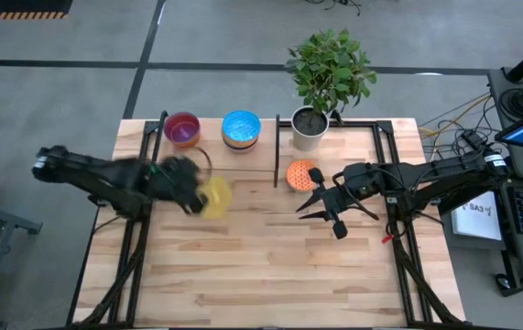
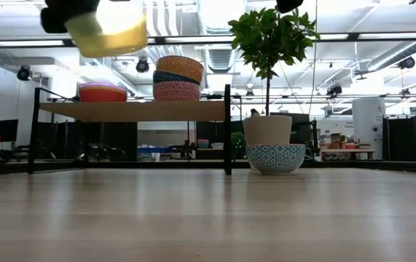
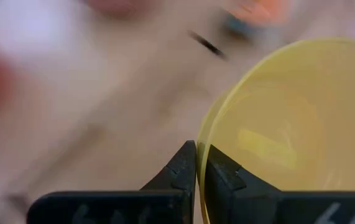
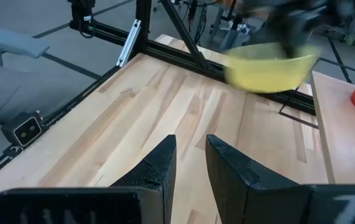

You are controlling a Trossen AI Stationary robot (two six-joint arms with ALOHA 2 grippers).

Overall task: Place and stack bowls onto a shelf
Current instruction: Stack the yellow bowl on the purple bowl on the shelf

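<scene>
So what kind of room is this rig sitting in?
Probably a lab or industrial workshop, not a home: bare grey concrete floor, exposed ceiling ducts and strip lights, and workbenches cluttered with equipment behind the light-wood butcher-block table.

Yellow bowl (image 1: 215, 197); purple bowl (image 1: 182, 129); blue-patterned bowl (image 1: 241, 129); patterned orange bowl (image 1: 301, 174); pale wood table (image 1: 261, 266); white plant pot (image 1: 309, 127).

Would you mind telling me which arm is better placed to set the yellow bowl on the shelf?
The left. Its gripper is shut on the yellow bowl's rim and holds it in the air near the shelf. The right gripper holds nothing, out beside the patterned orange bowl.
</scene>
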